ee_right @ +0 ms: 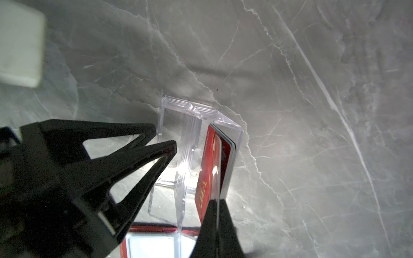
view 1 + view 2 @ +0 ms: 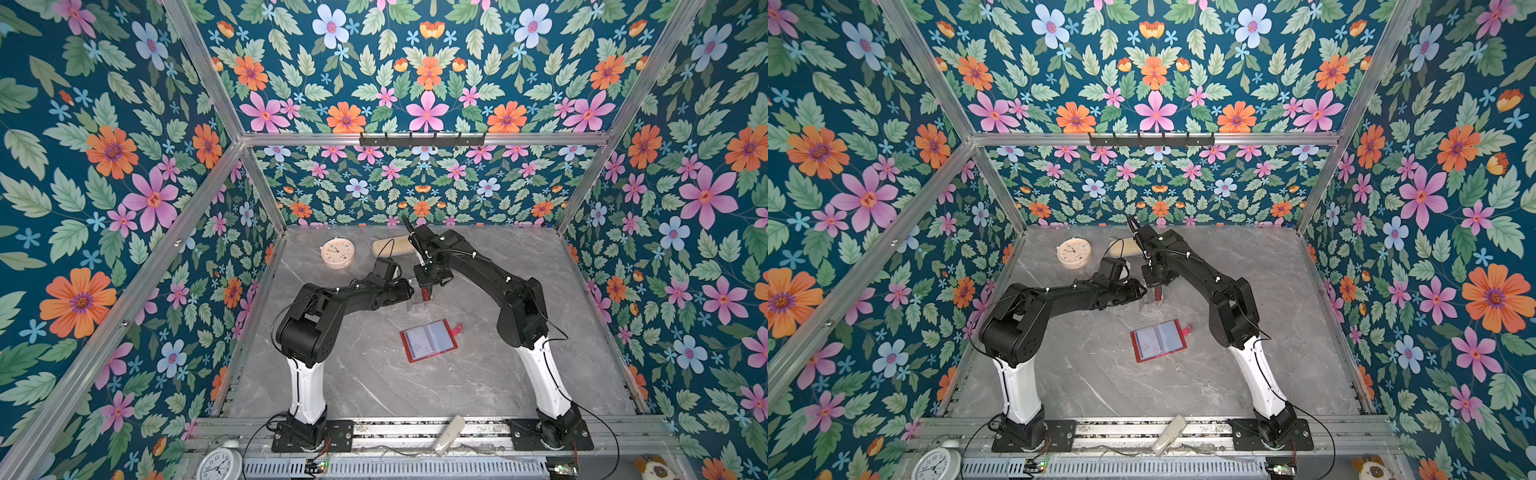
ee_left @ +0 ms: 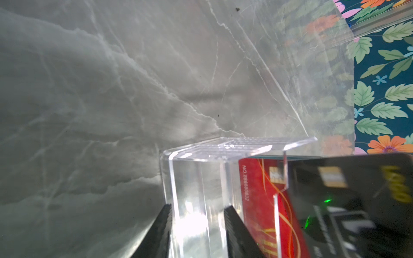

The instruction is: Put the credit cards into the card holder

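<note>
In both top views the two hands meet over the far middle of the bench (image 2: 374,374). The left hand (image 2: 409,292) reaches in at a slant, and the right hand (image 2: 426,286) points down just beside it. A sliver of red card (image 2: 426,295) shows directly under the right hand. The card holder (image 2: 428,340) lies open and flat, well apart from both hands on the side toward the arm bases. I can see no card in it.

In the left wrist view, the worry is the clear stand (image 3: 223,149). It looks slick, so a pull on a card could slide or tip it if the hold is light. The left hand (image 3: 197,207) is partly spread, one finger on each side of an empty clear compartment and pressed against its walls. The red card (image 3: 257,189) stands in the next slot over. A dark card (image 3: 346,212) leans past it, blurred and tilted.

In the right wrist view, the risk is a slanted lift. That could scrape the slot wall or drag the red card (image 1: 207,165) up as well, and a thin edge pinch may twist loose on the way to the holder. The right hand (image 1: 218,202) is squeezed fully together on the top edge of one card seen edge-on, which I judge to be the dark card. The red card touches it on the side toward the left hand (image 1: 165,135). A pale blue edge (image 1: 232,156) sits on the far side.
</note>
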`<state>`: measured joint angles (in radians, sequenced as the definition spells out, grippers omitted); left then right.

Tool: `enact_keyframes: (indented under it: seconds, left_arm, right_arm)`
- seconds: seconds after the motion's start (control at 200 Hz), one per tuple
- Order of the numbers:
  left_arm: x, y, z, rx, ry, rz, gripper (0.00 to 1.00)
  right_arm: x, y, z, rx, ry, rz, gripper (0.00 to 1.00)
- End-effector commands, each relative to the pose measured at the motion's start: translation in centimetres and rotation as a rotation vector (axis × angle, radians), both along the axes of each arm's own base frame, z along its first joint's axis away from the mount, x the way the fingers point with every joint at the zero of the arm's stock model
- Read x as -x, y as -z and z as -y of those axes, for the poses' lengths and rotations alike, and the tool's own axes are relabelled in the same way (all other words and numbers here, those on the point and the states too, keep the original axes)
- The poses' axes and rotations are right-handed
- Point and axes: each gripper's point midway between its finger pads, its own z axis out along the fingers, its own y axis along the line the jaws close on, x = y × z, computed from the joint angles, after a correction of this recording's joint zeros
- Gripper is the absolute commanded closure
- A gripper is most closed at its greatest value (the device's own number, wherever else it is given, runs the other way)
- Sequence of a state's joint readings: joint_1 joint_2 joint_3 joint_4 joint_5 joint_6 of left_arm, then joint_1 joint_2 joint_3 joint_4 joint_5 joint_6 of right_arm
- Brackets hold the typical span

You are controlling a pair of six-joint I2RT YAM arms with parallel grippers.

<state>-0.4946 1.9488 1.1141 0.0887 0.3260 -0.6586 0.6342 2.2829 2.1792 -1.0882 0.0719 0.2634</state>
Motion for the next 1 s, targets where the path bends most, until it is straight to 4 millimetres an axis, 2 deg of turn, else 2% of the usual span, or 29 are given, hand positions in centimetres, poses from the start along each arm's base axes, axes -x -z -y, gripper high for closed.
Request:
enact_keyframes:
  seconds: [0.0, 0.2, 0.365, 0.455, 0.58, 0.61, 0.615, 0.635, 0.81, 0.89, 0.995]
  left_arm:
    - [0.6, 0.1, -0.7, -0.052, 0.017, -0.021, 0.54]
    - [0.5, -3.7, -0.1, -0.041, 0.066, 0.074, 0.37]
    - [2.0, -7.1, -0.6, -0.062, 0.093, 0.164, 0.34]
    - [3.9, -7.7, -1.1, -0.084, 0.103, 0.184, 0.35]
    - [7.2, -7.3, -1.8, -0.107, 0.115, 0.181, 0.36]
    - [8.0, -7.1, -2.0, -0.11, 0.117, 0.178, 0.37]
    - [8.2, -7.1, -2.0, -0.111, 0.118, 0.178, 0.37]
    - [8.7, -6.9, -2.2, -0.114, 0.118, 0.173, 0.37]
    - [12.8, -5.4, -2.9, -0.088, 0.115, 0.141, 0.42]
    - [14.3, -4.7, -2.6, -0.059, 0.13, 0.13, 0.46]
    - [15.5, -3.7, -2.2, -0.008, 0.137, 0.108, 0.59]
  right_arm:
    - [0.3, -1.1, 0.2, -0.033, 0.009, 0.017, 1.0]
    - [1.4, -3.5, 0.0, -0.187, 0.03, 0.058, 1.0]
    - [3.1, -4.9, 1.2, -0.287, 0.044, 0.093, 1.0]
    - [4.7, -5.1, 2.0, -0.333, 0.044, 0.094, 1.0]
    - [7.2, -4.8, 3.0, -0.381, 0.043, 0.088, 1.0]
    - [7.8, -3.8, 3.2, -0.383, 0.046, 0.068, 1.0]
    - [8.0, -4.4, 3.3, -0.395, 0.044, 0.081, 1.0]
    - [8.4, -4.7, 3.5, -0.409, 0.044, 0.09, 1.0]
    - [12.0, -2.5, 4.4, -0.477, 0.041, 0.051, 1.0]
    - [13.2, -1.3, 4.5, -0.515, 0.036, 0.032, 1.0]
    - [14.4, 0.2, 4.3, -0.558, 0.028, 0.004, 1.0]
